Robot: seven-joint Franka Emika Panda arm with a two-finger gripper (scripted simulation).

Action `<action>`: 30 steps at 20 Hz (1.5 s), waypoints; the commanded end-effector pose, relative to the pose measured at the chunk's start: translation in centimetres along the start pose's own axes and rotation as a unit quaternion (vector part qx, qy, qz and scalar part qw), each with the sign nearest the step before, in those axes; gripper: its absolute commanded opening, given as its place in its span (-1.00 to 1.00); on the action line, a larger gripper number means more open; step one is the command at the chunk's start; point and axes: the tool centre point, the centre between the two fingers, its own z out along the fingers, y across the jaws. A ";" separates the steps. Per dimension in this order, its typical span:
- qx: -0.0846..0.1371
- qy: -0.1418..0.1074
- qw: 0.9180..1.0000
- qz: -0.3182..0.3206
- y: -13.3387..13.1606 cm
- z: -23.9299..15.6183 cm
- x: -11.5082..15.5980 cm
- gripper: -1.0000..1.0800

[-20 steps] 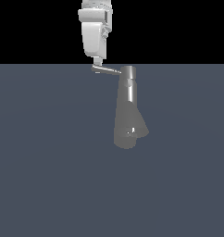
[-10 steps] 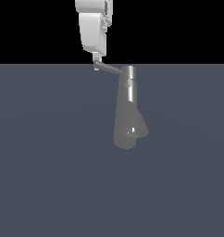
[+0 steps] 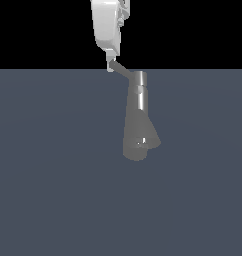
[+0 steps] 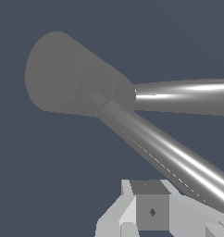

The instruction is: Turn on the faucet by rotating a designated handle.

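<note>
No readable text, labels or numbers appear anywhere.

Plain dark grey-blue floor (image 3: pixel 53 190)

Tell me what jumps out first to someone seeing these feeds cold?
The shiny grey faucet stands alone on the flat dark surface, slightly right of centre in the exterior view. The white gripper reaches down from the top edge and meets the outer end of the thin handle, which juts from the faucet's top toward the exterior view's left.
</note>
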 end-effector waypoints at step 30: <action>-0.007 0.000 1.000 -0.017 3.2 -1.2 10.2 -1.00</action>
